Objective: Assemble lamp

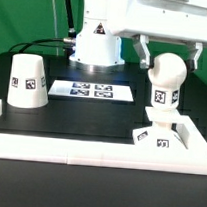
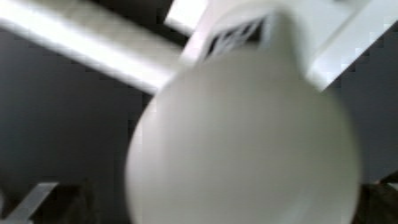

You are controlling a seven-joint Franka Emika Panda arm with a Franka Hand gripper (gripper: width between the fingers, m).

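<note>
The matte white ball-shaped bulb (image 1: 167,71) stands on the small blocky white base (image 1: 155,133) near the black surface's (image 1: 81,115) corner — between the spread end effector (image 1: 167,58) fingers, untouched. The white truncated-cone shade (image 1: 29,81) sits well apart.

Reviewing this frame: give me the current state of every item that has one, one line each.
Matte white ball-shaped bulb: upright, standing on the base, not gripped.
Small blocky white base: on the table, bulb mounted on it.
White truncated-cone shade: standing apart at the exterior view's left, not yet fitted.
Two-finger gripper: open, jaws either side of the bulb's top.
</note>
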